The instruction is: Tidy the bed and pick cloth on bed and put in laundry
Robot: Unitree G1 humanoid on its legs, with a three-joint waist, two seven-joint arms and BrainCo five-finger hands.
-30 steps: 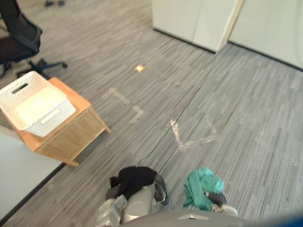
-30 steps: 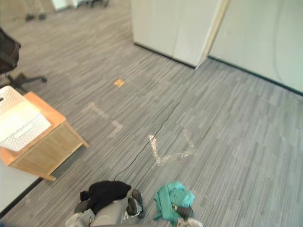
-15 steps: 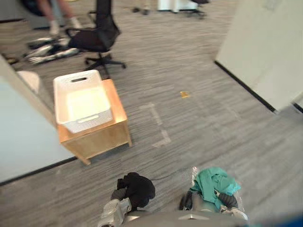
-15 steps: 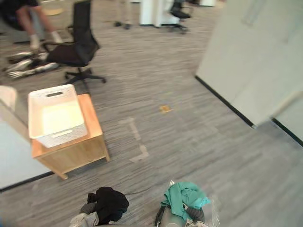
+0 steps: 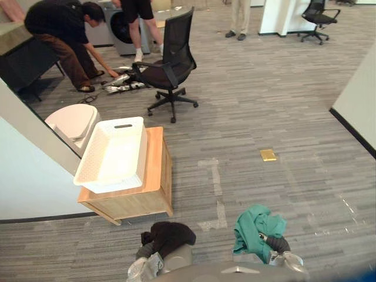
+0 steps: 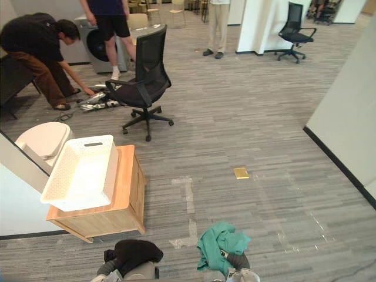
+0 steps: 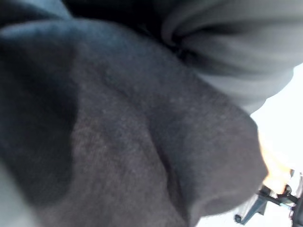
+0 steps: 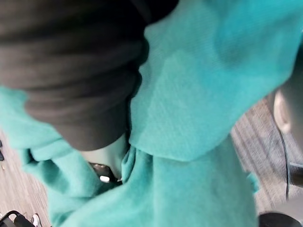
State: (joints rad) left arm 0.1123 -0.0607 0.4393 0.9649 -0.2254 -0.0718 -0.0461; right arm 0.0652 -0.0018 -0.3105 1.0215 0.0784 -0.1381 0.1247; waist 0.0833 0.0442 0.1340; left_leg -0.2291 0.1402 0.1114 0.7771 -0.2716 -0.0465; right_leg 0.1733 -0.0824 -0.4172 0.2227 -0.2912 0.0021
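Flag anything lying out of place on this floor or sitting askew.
A small yellow flat square lies loose on the grey carpet, apart from everything else. The white perforated plastic basket overhangs the left edge of the low wooden cabinet rather than sitting squarely on it.

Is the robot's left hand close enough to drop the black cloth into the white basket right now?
Probably not yet. Bare carpet lies between the left hand, bundled with the black cloth, and the white basket on the wooden table ahead.
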